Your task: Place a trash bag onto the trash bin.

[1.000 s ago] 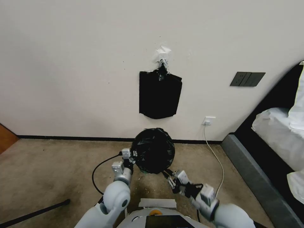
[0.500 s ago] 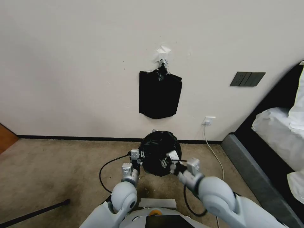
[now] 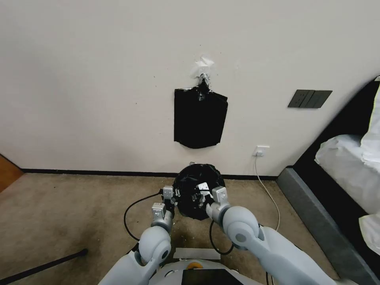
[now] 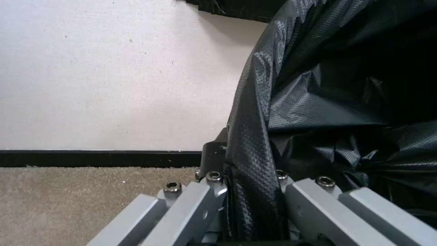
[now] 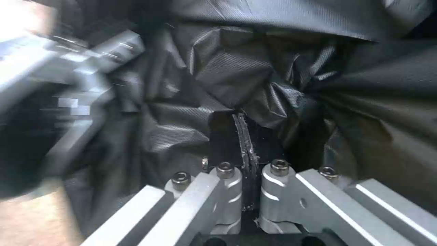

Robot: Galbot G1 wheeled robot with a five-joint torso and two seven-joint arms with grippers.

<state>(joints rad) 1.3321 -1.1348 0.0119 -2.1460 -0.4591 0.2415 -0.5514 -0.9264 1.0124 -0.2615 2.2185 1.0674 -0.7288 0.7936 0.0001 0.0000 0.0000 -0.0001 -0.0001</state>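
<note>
The crinkly black trash bag bulges as a round mass on the carpet by the wall, and the trash bin is hidden under it. My left gripper is at the bag's left side. In the left wrist view it is shut on a thick fold of the bag. My right gripper reaches over the middle of the bag. In the right wrist view it is shut, with nothing between its pads, and creases in the bag radiate from the tips.
A flat black pack of bags hangs on the wall above. A wall socket feeds a white cable at the right, beside a bed frame. A black cable loops on the carpet at the left, and a black pole lies at lower left.
My right gripper has swung from the bag's front right inward and slightly down over the bag's middle. The bag and my left gripper shifted slightly right, then held still.
</note>
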